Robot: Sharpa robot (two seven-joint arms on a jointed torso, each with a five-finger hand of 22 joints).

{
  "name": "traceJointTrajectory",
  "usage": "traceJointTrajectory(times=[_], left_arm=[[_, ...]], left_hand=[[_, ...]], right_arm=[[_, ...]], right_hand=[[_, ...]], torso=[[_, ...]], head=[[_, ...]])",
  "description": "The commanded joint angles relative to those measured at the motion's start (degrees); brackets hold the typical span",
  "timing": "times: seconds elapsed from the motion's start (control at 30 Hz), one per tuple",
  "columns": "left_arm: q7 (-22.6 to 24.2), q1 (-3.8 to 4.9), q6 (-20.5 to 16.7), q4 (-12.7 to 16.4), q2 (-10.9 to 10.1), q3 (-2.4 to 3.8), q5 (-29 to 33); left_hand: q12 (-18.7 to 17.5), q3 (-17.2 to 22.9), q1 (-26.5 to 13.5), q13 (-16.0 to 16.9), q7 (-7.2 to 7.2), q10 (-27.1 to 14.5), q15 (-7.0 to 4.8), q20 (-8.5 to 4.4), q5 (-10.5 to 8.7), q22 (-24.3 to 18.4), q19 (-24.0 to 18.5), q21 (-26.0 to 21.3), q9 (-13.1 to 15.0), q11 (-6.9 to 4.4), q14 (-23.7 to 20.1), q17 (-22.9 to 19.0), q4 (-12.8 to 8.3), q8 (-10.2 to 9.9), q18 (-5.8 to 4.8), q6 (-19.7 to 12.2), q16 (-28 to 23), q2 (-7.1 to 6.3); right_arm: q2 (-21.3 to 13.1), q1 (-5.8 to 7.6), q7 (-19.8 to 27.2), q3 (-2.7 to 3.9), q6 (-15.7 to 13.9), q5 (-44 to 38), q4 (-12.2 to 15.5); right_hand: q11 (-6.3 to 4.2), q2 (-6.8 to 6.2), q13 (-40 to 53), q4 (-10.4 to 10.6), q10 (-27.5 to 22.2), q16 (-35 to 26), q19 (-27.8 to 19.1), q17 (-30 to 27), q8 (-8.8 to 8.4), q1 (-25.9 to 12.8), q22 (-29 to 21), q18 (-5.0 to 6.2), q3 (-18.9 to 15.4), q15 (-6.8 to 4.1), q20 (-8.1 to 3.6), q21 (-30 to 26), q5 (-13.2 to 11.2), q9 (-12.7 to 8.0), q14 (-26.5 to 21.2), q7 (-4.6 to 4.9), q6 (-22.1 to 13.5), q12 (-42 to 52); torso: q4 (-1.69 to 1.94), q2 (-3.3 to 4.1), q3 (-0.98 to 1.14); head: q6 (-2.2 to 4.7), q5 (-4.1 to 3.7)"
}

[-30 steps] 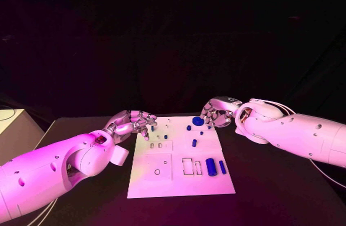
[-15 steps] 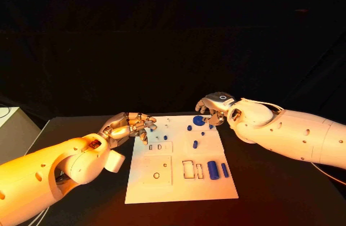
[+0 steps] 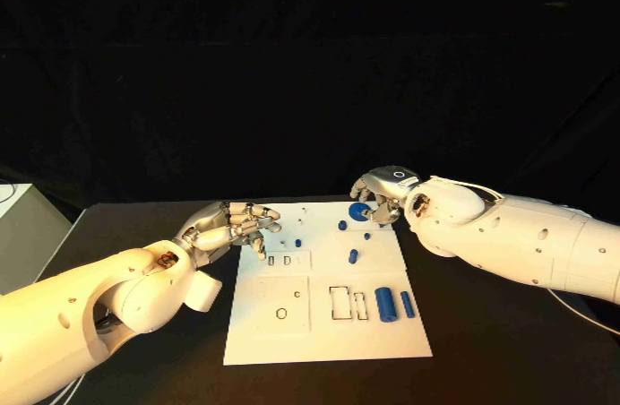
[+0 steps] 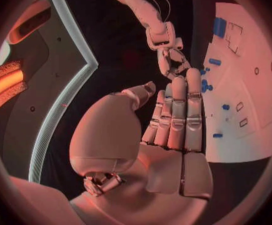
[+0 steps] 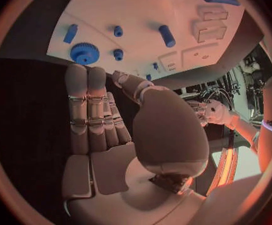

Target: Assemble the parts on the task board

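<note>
From my remote station I see the white task board [image 3: 323,320] lying in the middle of the black table [image 3: 517,351], with both of my robot's arms reaching to its far end. The left hand [image 3: 236,224] hovers over the board's far left corner, fingers [image 4: 179,110] held straight and side by side in its wrist view, thumb a little apart, nothing in its grasp. The right hand [image 3: 383,197] hangs at the far right corner, just beside the blue gear [image 3: 358,211]; from its wrist I see its fingers [image 5: 89,105] lying close together and straight, thumb bent across the palm, holding nothing. The gear [image 5: 85,52] sits flat on the board just beyond those fingertips; I cannot tell whether they touch it. Small blue pegs [image 3: 351,255] lie scattered across the far half of the board, between the two hands. Nearer the robot, a thick blue cylinder [image 3: 385,301] and a thinner blue bar [image 3: 407,304] lie side by side near the board's right edge, beside two empty rectangular slots [image 3: 337,301]. A small oval hole [image 3: 282,314] sits on the left half.
</note>
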Motion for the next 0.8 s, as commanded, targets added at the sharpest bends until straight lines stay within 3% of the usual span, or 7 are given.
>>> traceJointTrajectory(times=[0.03,0.23,0.37,0.47,0.5,0.67,0.8], left_arm=[[1.2,0.05,1.6,0.2,0.0,0.08,0.1],[1.1,0.05,1.6,-0.1,-0.1,0.08,0.5],[1.1,0.04,1.6,-0.3,-0.1,0.08,0.7],[1.0,0.04,1.7,-0.4,-0.1,0.07,0.7],[1.0,0.04,1.7,-0.5,-0.1,0.07,0.8],[0.9,0.04,1.8,-0.7,-0.1,0.07,0.8],[0.9,0.04,2.0,-0.9,-0.1,0.07,0.9]], left_hand=[[-0.3,0.5,-0.6,0.1,0.04,-0.6,0.12,0.03,0.1,-0.3,-0.9,-0.6,0.1,0.19,-0.9,0.0,0.0,-0.2,0.74,-0.6,-0.9,-0.01],[-0.5,0.8,-0.6,0.1,0.38,-1.3,0.57,0.48,0.1,-1.0,-2.5,-2.0,0.4,0.59,-2.9,-0.6,-0.2,-0.3,0.74,-1.2,-3.3,0.06],[-0.5,0.9,-0.7,0.1,0.46,-1.5,0.71,0.63,0.09,-1.3,-3.0,-2.5,0.5,0.68,-3.5,-0.9,-0.3,-0.3,0.75,-1.3,-4.2,0.09],[-0.5,0.9,-0.7,0.1,0.54,-1.7,0.84,0.76,0.09,-1.6,-3.4,-2.9,0.5,0.77,-4.0,-1.2,-0.4,-0.3,0.75,-1.4,-4.9,0.12],[-0.5,0.9,-0.7,0.1,0.56,-1.7,0.86,0.77,0.09,-1.7,-3.4,-3.0,0.5,0.79,-4.1,-1.2,-0.4,-0.4,0.75,-1.5,-5.1,0.11],[-0.6,0.9,-0.8,0.1,0.62,-1.8,0.96,0.88,0.09,-1.9,-3.7,-3.4,0.6,0.87,-4.4,-1.5,-0.5,-0.4,0.75,-1.6,-5.7,0.11],[-0.6,0.9,-0.9,0.1,0.73,-2.0,1.14,1.06,0.08,-2.3,-4.3,-4.1,0.7,1.0,-5.1,-2.0,-0.5,-0.4,0.74,-1.8,-6.8,0.13]], right_arm=[[0.0,0.02,-1.4,0.01,3.2,5.5,0.4],[0.2,0.02,0.3,-0.01,2.9,17.0,-0.2],[0.2,0.03,1.9,-0.01,2.4,21.9,-0.5],[0.2,0.03,2.6,-0.01,2.4,23.5,-0.5],[0.2,0.03,2.7,-0.01,2.5,23.8,-0.4],[0.3,0.03,2.8,-0.01,2.6,23.8,-0.4],[0.4,0.03,2.9,-0.02,1.6,23.6,-0.7]], right_hand=[[0.35,-0.01,0.0,-0.4,-1.2,-3.0,-4.3,-1.2,-0.33,1.4,-4.5,0.53,1.2,0.33,0.34,-4.3,-2.2,0.2,-3.7,0.72,-0.2,-0.1],[1.41,1.7,-0.2,-2.0,-4.7,-4.5,-4.8,-1.9,-1.24,4.6,-2.5,0.64,4.9,0.39,0.84,-2.2,-1.1,0.4,-3.2,2.12,-1.1,-0.3],[1.96,2.13,-0.1,-3.2,-8.1,-12.9,-12.7,-5.8,-2.23,5.7,-2.6,0.44,3.8,1.75,2.02,-4.5,-1.2,0.4,-9.7,2.05,-2.8,-0.1],[2.6,2.87,-0.1,-3.3,-9.6,-23.5,-21.9,-11.1,-2.6,5.4,-5.8,-0.17,3.0,4.91,3.84,-11.5,-1.0,0.5,-22.4,1.38,-3.7,-0.1],[2.39,3.12,-0.1,-3.4,-9.4,-24.8,-21.8,-12.1,-2.49,5.4,-6.7,0.19,2.2,5.01,4.05,-12.8,-1.1,0.7,-23.5,1.17,-3.6,0.0],[1.4,4.06,0.1,-4.5,-5.9,-21.8,-9.9,-11.5,-1.19,6.3,-4.2,0.93,-1.0,2.51,2.34,-6.4,-1.0,1.5,-13.4,0.76,-1.4,0.5],[-0.77,3.66,1.0,-3.6,5.0,-17.5,-3.5,-7.4,3.45,4.0,-2.0,0.97,0.7,0.07,0.77,-1.9,-0.8,4.2,-5.4,-0.3,5.6,3.1]], torso=[[0.22,0.52,0.07],[0.24,0.66,0.1],[0.13,0.69,0.15],[0.14,0.65,0.14],[0.17,0.64,0.11],[0.29,0.74,0.12],[0.35,0.77,0.08]], head=[[0.03,0.01],[0.02,0.01],[0.0,0.26],[0.0,0.2],[0.0,0.18],[-0.02,0.15],[-0.05,0.09]])
